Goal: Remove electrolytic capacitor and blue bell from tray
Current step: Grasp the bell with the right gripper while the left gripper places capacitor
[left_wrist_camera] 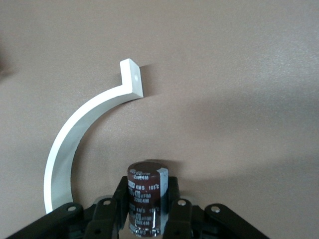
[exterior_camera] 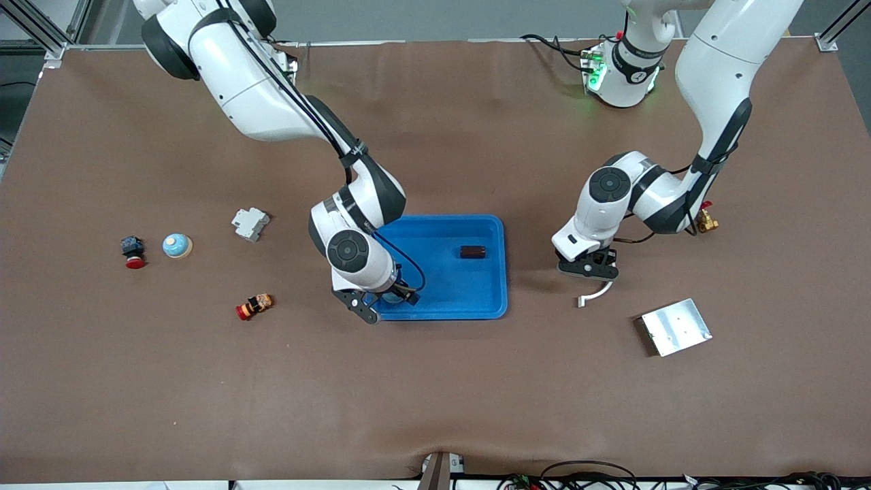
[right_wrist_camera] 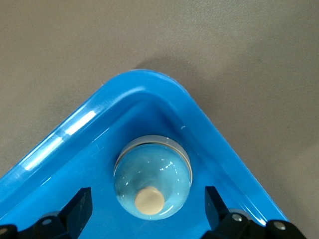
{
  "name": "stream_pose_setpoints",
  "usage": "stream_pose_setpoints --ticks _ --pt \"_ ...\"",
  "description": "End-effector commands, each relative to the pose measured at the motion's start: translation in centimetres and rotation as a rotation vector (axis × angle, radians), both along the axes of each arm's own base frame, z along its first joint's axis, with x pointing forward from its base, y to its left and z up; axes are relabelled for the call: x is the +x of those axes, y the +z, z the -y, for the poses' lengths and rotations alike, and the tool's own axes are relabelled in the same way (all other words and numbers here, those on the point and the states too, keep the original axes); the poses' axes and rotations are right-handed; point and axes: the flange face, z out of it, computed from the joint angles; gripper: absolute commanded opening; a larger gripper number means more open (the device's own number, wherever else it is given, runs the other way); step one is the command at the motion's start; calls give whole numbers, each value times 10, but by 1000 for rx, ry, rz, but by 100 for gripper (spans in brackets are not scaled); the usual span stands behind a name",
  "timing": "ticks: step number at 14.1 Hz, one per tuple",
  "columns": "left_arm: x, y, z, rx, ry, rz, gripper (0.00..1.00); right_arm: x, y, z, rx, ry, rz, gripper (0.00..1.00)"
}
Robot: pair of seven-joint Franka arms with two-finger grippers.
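Observation:
A light blue bell (right_wrist_camera: 152, 184) with a cream button rests in a corner of the blue tray (right_wrist_camera: 60, 144), the corner nearest the front camera at the right arm's end. My right gripper (right_wrist_camera: 147, 205) stands open around it, a finger on either side, neither touching. In the front view this gripper (exterior_camera: 384, 299) hides that bell. My left gripper (left_wrist_camera: 146, 193) is shut on a dark brown capacitor (left_wrist_camera: 145, 186) with white print, held on its side just over the bare table beside the tray (exterior_camera: 442, 286). The front view shows that gripper (exterior_camera: 589, 271) low over the table.
A white curved bracket (exterior_camera: 595, 294) lies by the left gripper. A dark cylinder (exterior_camera: 472, 252) lies in the tray. A metal plate (exterior_camera: 676, 327) and a brass fitting (exterior_camera: 706, 221) sit toward the left arm's end. A second bell (exterior_camera: 177, 245), a red-button switch (exterior_camera: 133, 252), a grey breaker (exterior_camera: 250, 223) and a red-orange part (exterior_camera: 254, 306) sit toward the right arm's end.

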Motion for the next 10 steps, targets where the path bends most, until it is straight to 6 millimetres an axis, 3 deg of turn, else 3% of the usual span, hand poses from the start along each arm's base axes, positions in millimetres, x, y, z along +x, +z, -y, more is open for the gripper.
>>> stream_pose_setpoints --ticks 1,2,4,5,8,10 --pt "-1 -8 1 -8 34 11 65 4 -3 -7 -1 -15 23 100" --pt "0 -7 2 -12 45 17 100 4 -4 -7 -1 -15 21 100" --pt "1 -3 4 -18 63 26 100 4 -4 -6 -2 -15 20 100" --pt "3 -1 3 -18 65 31 100 4 -3 -6 -1 -15 22 92" --pt "10 16 5 -33 111 64 100 5 0 -5 -2 -13 19 60" --pt "12 29 11 -68 173 64 100 6 3 -3 -3 -10 19 34"
